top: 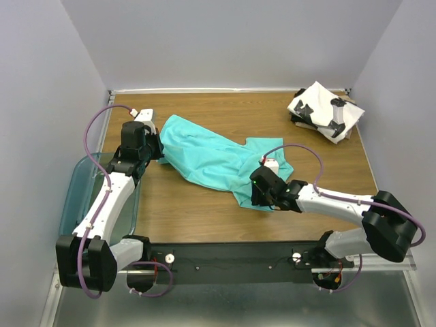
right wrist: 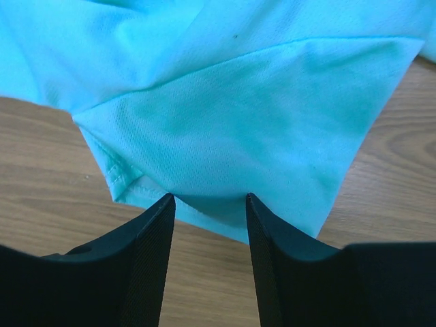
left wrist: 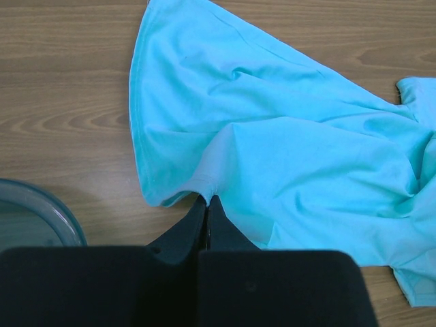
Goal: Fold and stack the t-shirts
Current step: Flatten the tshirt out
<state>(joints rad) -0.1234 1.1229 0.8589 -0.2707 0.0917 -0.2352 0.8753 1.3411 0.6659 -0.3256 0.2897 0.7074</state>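
A teal t-shirt (top: 214, 160) lies rumpled across the middle of the wooden table (top: 204, 218). My left gripper (left wrist: 206, 198) is shut on a pinch of the teal t-shirt's (left wrist: 272, 136) edge at its left end. At the shirt's near right corner my right gripper (right wrist: 208, 197) stands open, its fingertips (right wrist: 163, 208) at the hem of the teal t-shirt (right wrist: 238, 116), with cloth edge between the tips and wood below. A folded white t-shirt with black blotches (top: 323, 109) sits at the far right corner.
A translucent teal plastic bin (top: 75, 197) hangs at the table's left edge under my left arm; its rim (left wrist: 41, 204) shows beside the left fingers. Grey walls close in the table on three sides. Purple cables loop over both arms.
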